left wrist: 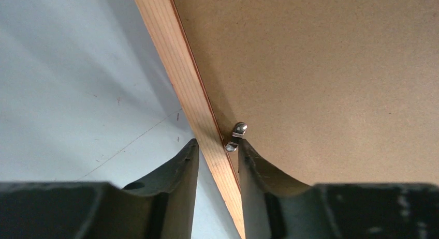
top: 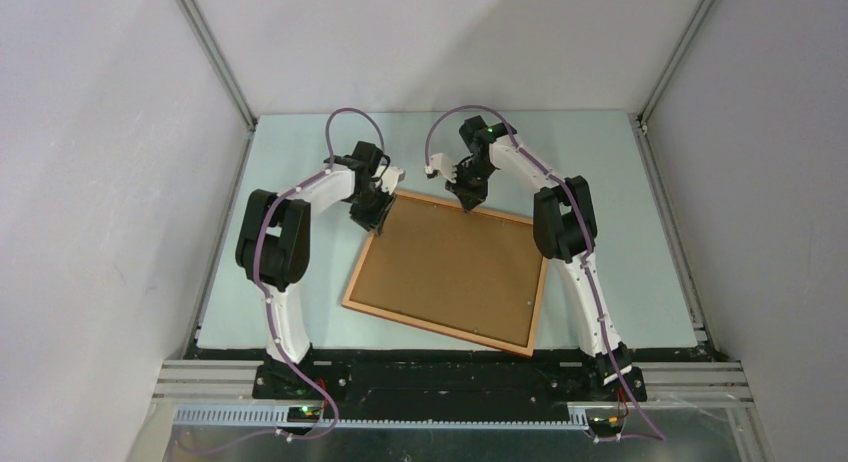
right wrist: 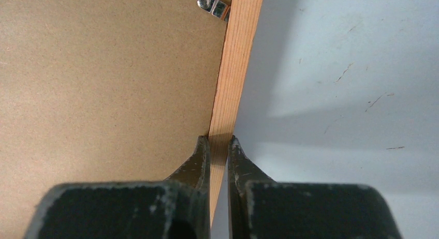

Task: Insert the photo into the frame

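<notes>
- Frame (thin orange-brown wood, narrow moulding) lies flat and back-up on the pale blue-grey table, between the two arms.
- Inside it sits a flat brown backing board, filling the opening from rail to rail. Whether the photo lies beneath it cannot be told from any view.
- Close up, the wood shows a fine straight grain and the board a dull, speckled fibre surface.
- A small silver turn clip sits on the board by the left rail, its end at the wood's inner edge. A second clip of the same kind sits by the far rail.
- The left gripper straddles the left rail near the far-left corner with its fingers drawn in narrow. One finger is against the rail's outer edge and the other touches the turn clip on the board side (so the rail is loose between them).
- The right gripper is closed tight on the far rail, one finger on the board side and one outside, with only the wood's width between them.
- The frame lies skewed: its far-left corner is farthest from the bases, and its near-right corner reaches the table's near edge.
- Its right rail runs just beside the right arm's lower link.
- Open table lies beyond the far rail and to both sides, up to the white walls.
</notes>
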Controlling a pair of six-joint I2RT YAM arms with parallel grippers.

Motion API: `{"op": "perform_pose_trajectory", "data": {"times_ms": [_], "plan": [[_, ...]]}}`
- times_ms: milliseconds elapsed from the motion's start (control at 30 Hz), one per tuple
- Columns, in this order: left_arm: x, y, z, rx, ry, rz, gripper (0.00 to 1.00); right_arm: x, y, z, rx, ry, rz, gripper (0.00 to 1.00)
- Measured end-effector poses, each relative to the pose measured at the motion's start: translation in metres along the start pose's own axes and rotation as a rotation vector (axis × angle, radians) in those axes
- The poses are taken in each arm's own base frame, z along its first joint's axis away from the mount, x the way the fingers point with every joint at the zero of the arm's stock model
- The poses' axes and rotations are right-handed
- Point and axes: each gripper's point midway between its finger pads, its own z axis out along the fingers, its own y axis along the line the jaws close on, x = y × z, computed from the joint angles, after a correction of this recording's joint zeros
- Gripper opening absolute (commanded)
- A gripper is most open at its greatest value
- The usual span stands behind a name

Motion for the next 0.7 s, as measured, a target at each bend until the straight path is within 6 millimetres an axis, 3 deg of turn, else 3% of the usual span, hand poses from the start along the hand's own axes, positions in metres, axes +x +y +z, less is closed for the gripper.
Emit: {"op": "perform_pose_trajectory", "data": {"times_ms": [200, 700], "plan": [[-0.0003, 0.0059, -0.0002, -0.029, 0.001, 0.016, 0.48, 0.0000, 0.0001, 0.0002, 0.002, -0.001, -0.001, 0.00], [0.0015, 0.0052, -0.0004, -0.039, 0.016, 0.034, 0.25, 0.0001, 0.0000, 0.0002, 0.005, -0.003, -0.002, 0.00]]}}
